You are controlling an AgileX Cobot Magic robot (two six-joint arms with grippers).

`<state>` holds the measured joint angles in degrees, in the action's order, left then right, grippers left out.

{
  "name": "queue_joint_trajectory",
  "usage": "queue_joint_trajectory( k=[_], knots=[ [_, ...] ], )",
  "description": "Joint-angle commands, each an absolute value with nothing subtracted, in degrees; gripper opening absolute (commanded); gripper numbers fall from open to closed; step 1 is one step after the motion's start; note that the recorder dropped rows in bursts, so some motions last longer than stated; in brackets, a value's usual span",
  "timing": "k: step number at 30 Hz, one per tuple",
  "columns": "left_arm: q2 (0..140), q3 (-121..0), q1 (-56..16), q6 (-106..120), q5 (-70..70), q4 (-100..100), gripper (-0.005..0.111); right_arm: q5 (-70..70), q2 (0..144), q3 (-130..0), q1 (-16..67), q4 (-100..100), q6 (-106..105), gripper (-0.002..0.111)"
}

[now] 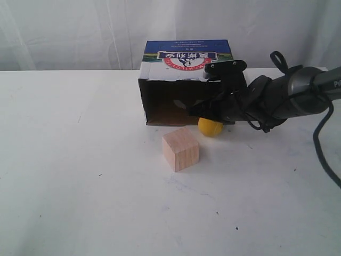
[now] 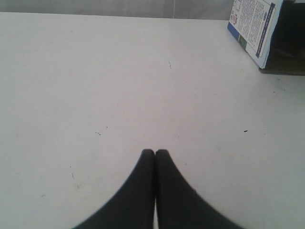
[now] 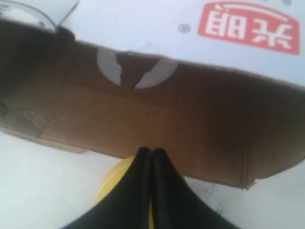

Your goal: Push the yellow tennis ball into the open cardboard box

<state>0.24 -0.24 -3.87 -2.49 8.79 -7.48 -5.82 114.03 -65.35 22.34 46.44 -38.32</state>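
Note:
The yellow tennis ball (image 1: pixel 210 127) rests on the white table just outside the lower right edge of the open cardboard box (image 1: pixel 186 58), whose dark mouth faces the camera. My right gripper (image 1: pixel 198 109) is shut, reaching in from the right and lying over the ball at the box mouth. In the right wrist view the shut fingers (image 3: pixel 151 152) cover most of the ball (image 3: pixel 112 183), with the box's brown inner wall (image 3: pixel 143 114) just beyond. My left gripper (image 2: pixel 155 152) is shut and empty over bare table; a side of the box (image 2: pixel 255 28) shows far off.
A pale wooden cube (image 1: pixel 180 149) stands on the table just in front of the box and to the left of the ball. The right arm's cable (image 1: pixel 319 144) hangs at the right edge. White curtain behind the table.

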Motion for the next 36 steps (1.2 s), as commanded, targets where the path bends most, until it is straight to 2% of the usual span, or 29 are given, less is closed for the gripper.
queue_joint_trajectory(
  k=[1,15,22,36],
  knots=[
    [0.0,0.0,-4.1,-2.5,8.6,-7.6,0.000,-5.4,114.5,-65.1,22.2,46.4,-38.4,0.000],
    [0.0,0.0,-4.1,-2.5,8.6,-7.6,0.000,-4.9,111.8,-65.4,22.2,46.4,-38.4,0.000],
    [0.0,0.0,-4.1,-2.5,8.6,-7.6,0.000,6.9,109.3,-65.7,22.2,46.4,-38.4,0.000],
    [0.0,0.0,-4.1,-2.5,8.6,-7.6,0.000,-8.9,116.8,-66.7,22.2,46.3,-38.8,0.000]
  ],
)
